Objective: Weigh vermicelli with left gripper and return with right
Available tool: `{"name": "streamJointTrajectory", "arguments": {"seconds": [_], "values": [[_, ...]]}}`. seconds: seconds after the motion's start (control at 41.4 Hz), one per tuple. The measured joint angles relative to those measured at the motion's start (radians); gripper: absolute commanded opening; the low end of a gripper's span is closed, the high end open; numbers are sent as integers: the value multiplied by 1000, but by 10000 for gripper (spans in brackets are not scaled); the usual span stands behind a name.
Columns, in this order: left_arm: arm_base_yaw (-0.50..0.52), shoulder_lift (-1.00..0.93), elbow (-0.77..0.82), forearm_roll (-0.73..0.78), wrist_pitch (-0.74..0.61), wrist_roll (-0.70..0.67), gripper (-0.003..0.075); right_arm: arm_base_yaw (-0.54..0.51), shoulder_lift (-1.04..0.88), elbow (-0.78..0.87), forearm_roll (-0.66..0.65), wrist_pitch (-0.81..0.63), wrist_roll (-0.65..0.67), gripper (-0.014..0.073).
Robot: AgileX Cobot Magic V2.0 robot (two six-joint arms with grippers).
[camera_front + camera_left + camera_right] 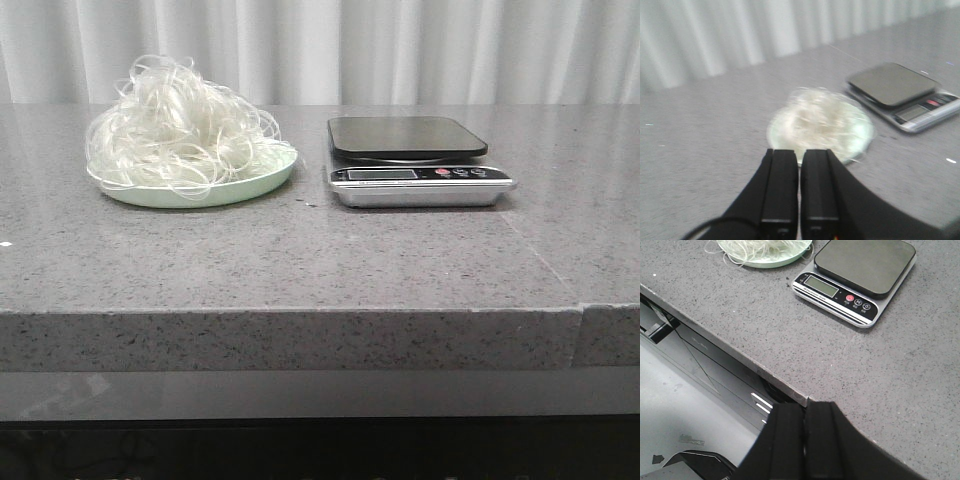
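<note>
The vermicelli [180, 130], a fluffy mound of thin white strands, lies on a pale green plate [240, 188] at the left of the grey stone table. It also shows blurred in the left wrist view [812, 117] and at the edge of the right wrist view [757, 247]. A silver kitchen scale [415, 160] with a black platform stands to the right of the plate; its platform is bare. My left gripper [799, 152] is shut and empty, short of the plate. My right gripper [805, 407] is shut and empty over the table's front edge. Neither gripper shows in the front view.
The scale also shows in the left wrist view [902, 95] and the right wrist view [857, 277]. White curtains [400, 50] hang behind the table. The table's front edge [715, 337] drops to a grey bar and dark open space below.
</note>
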Motion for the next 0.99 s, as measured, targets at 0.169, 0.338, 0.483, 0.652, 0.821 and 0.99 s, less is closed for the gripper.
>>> {"name": "streamJointTrajectory", "arguments": {"seconds": [0.169, 0.338, 0.483, 0.652, 0.821, 0.99], "values": [[138, -188, 231, 0, -173, 0, 146, 0, 0, 0, 0, 2, 0, 159], [261, -355, 413, -11, -219, 0, 146, 0, 0, 0, 0, 2, 0, 159], [313, -401, 508, -54, -254, 0, 146, 0, 0, 0, 0, 2, 0, 159], [315, -401, 555, -76, -335, 0, 146, 0, 0, 0, 0, 2, 0, 159], [315, -401, 555, -82, -374, 0, 146, 0, 0, 0, 0, 2, 0, 159], [315, -401, 555, -87, -376, 0, 146, 0, 0, 0, 0, 2, 0, 159]]}}
